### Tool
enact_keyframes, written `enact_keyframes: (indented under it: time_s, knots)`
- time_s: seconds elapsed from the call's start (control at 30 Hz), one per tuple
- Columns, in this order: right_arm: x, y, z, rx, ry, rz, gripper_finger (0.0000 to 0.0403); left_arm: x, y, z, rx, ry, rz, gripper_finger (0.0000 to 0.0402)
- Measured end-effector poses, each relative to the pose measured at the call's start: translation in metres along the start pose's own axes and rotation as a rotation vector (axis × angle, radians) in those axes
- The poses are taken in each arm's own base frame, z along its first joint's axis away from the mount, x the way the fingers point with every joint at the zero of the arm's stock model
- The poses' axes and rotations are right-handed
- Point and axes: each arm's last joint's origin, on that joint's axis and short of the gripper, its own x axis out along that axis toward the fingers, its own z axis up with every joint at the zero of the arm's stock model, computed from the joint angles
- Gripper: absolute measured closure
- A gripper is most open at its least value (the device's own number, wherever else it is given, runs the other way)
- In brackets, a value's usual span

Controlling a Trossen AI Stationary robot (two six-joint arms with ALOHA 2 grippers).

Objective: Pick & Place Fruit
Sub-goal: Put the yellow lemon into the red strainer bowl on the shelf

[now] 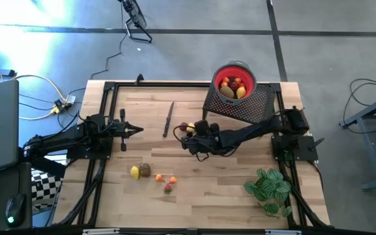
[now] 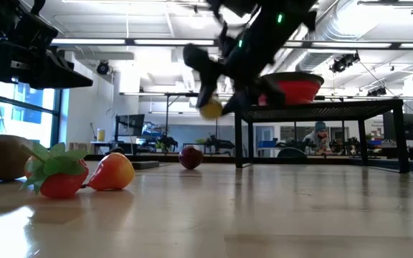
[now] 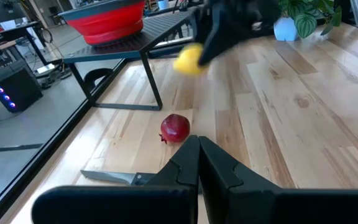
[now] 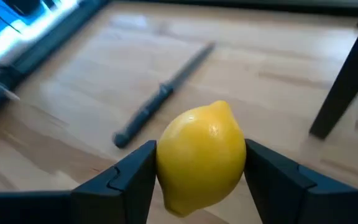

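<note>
A yellow lemon (image 4: 202,155) hangs above the table's middle, between the fingers of my right gripper (image 1: 189,130). Just left of it a dark red fruit (image 3: 175,128) rests on the table. More fruit lies nearer the front: a yellow piece (image 1: 135,172), a brown one (image 1: 145,170), small orange and red ones (image 1: 168,188). The red bowl (image 1: 235,73) holds several fruits and stands on a black mesh stand (image 1: 243,106) at the far right. My left gripper (image 1: 136,129) waits shut at the table's left. My right gripper pinches the lemon between its two fingers, one on each long side (image 4: 166,163). The fingers (image 4: 132,171) come slanting down from the table's right. The lemon is lifted clear of the table (image 2: 211,109), well below the bowl's rim.
A thin dark knife (image 1: 168,119) lies on the table between the two grippers, toward the far edge. A green leafy plant (image 1: 269,189) stands at the near right corner. Bare wood lies in front of the stand and along the near edge.
</note>
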Motion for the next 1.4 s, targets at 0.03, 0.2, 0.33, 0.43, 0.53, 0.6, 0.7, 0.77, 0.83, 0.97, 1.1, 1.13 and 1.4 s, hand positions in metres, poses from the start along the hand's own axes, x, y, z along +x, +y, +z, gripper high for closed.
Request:
enact_keyframes:
  time_s: [0.03, 0.2, 0.33, 0.43, 0.53, 0.6, 0.7, 0.77, 0.83, 0.97, 1.1, 1.13, 1.4]
  knots:
    - [-0.005, 0.001, 0.004, 0.007, -0.016, 0.011, 0.0190, 0.000, 0.000, 0.000, 0.000, 0.000, 0.000, 0.0402]
    - [-0.032, 0.004, 0.028, 0.009, -0.089, 0.053, 0.0189, 0.000, 0.000, 0.000, 0.000, 0.000, 0.000, 0.0402]
    - [-0.053, 0.004, 0.049, 0.007, -0.164, 0.077, 0.0189, 0.000, 0.000, 0.000, 0.000, 0.000, 0.000, 0.0402]
    - [-0.067, 0.002, 0.063, -0.007, -0.204, 0.095, 0.0189, 0.000, 0.000, 0.000, -0.001, 0.000, 0.000, 0.0402]
    - [-0.082, -0.003, 0.081, -0.037, -0.232, 0.113, 0.0188, 0.000, 0.000, 0.000, 0.000, 0.000, 0.000, 0.0402]
    - [-0.090, -0.006, 0.094, -0.043, -0.262, 0.128, 0.0188, 0.000, 0.000, 0.000, 0.000, 0.000, 0.004, 0.0402]
    - [-0.102, -0.015, 0.113, -0.071, -0.295, 0.129, 0.0188, 0.000, 0.000, 0.000, -0.002, 0.006, 0.017, 0.0402]
    - [-0.110, -0.024, 0.127, -0.091, -0.315, 0.122, 0.0188, 0.000, 0.001, 0.000, -0.010, 0.008, 0.028, 0.0402]
    - [-0.116, -0.032, 0.139, -0.103, -0.335, 0.108, 0.0188, 0.000, 0.001, 0.000, -0.028, 0.011, 0.041, 0.0402]
    - [-0.125, -0.053, 0.161, -0.103, -0.355, 0.073, 0.0188, 0.000, 0.002, -0.001, -0.044, 0.014, 0.055, 0.0402]
    - [-0.127, -0.073, 0.178, -0.091, -0.338, 0.055, 0.0188, 0.000, 0.002, -0.001, -0.044, 0.017, 0.072, 0.0402]
    - [-0.127, -0.077, 0.181, -0.085, -0.334, 0.053, 0.0188, 0.000, 0.002, -0.001, -0.044, 0.018, 0.077, 0.0402]
    - [-0.106, -0.109, 0.206, -0.052, -0.245, 0.047, 0.0188, 0.000, 0.004, 0.000, -0.044, 0.015, 0.146, 0.0402]
